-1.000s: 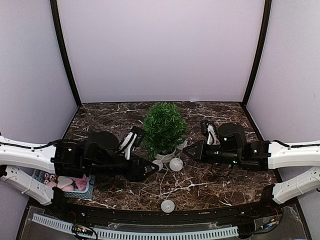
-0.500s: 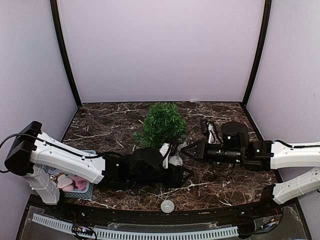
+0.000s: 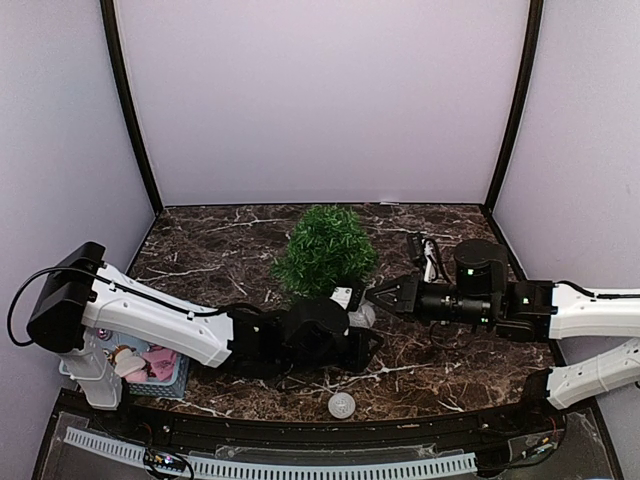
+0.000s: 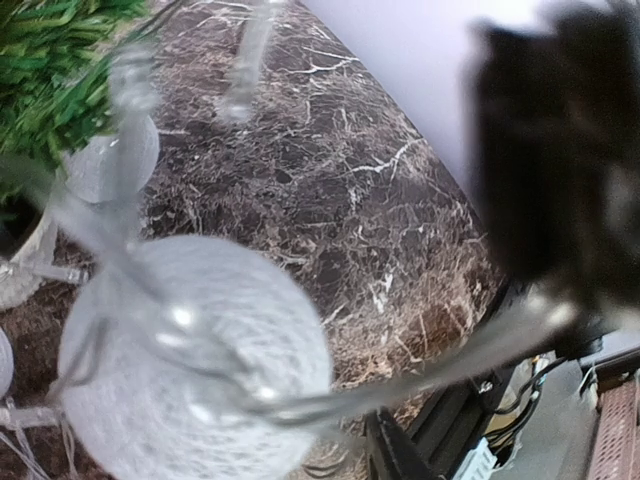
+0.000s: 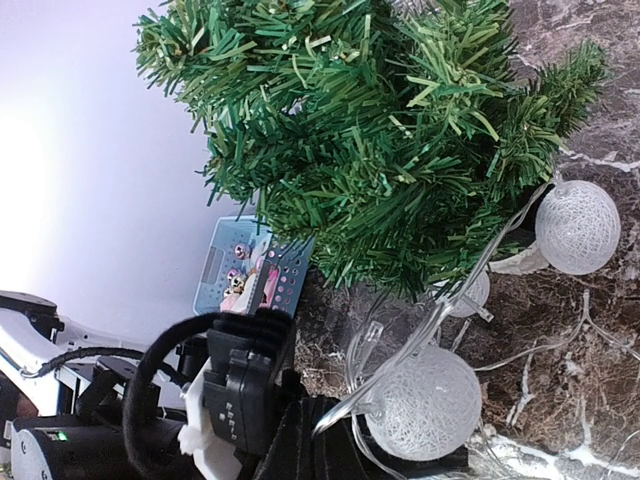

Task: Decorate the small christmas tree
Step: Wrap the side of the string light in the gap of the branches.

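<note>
Draping the light string (image 4: 450,365) over the small christmas tree (image 3: 325,250) looks to be the step in hand. The tree stands mid-table, nearer the far edge. The left gripper (image 3: 368,338) reaches across in front of its base with a woven ball (image 4: 190,370) right at its tips. Whether its fingers are spread or pinching that ball I cannot tell: ball and clear wire fill the wrist view, and the fingers are only dark blurs. The right gripper (image 3: 386,292) points at the tree's base from the right, fingers pressed together. Whether wire lies between them cannot be made out.

To do it well, I judge the ball should rise above the lower branches and travel round the tree, so the wire settles into the needles rather than hanging across the base. Slack matters. A second ball (image 5: 577,227) dangles by the lowest boughs and a loose ball (image 3: 341,405) lies by the table's near edge, so a hard pull could drag them or tip the tree.

A second ago the left arm was folded by the tree's left side; now it stretches much farther right. The right gripper sits a little farther back. The tree and the near-edge ball have barely shifted.
</note>
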Motion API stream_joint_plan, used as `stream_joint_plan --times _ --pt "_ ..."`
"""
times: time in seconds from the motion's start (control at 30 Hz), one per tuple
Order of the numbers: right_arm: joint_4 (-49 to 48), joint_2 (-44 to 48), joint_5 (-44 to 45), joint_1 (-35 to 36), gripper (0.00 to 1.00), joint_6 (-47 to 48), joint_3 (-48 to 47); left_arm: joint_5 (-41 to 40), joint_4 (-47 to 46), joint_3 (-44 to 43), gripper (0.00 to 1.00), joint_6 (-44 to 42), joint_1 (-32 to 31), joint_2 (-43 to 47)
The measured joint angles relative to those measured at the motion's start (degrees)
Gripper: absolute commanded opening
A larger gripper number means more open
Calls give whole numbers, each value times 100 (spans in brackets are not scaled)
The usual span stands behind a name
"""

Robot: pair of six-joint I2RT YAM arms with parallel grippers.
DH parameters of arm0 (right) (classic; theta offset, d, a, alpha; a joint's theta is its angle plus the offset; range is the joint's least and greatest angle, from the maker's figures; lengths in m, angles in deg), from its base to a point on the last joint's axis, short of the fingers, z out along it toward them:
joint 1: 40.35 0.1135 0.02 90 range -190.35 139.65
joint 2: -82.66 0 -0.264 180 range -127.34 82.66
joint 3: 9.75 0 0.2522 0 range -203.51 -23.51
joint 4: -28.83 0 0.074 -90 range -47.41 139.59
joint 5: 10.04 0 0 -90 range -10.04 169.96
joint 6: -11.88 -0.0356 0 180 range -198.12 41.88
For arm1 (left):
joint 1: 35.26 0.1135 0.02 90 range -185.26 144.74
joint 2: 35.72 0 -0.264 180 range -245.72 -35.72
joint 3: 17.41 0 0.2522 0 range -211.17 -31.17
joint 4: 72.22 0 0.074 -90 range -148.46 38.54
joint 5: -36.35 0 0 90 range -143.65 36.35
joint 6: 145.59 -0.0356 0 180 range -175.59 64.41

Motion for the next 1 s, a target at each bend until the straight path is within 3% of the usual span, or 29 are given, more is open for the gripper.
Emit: stream_joint_plan --times 0.07,0.13,0.37,0.5,0.73,1.0 --pt "-2 0 2 0 0 -4 0 -61 -4 7 3 -17 0 -2" --pt "-2 0 2 0 0 -7 0 -111 -13 15 0 -83 0 0" --pt "26 0 142 0 0 -4 98 -11 107 446 0 -271 0 413" --pt "72 -37 289 0 0 -4 168 505 245 885 0 -509 -2 1235" --pt "76 -289 433 2 0 -31 264 1543 717 920 0 -817 7 2253" --pt "168 -568 697 9 0 -151 297 2020 1517 1040 0 -931 22 3119"
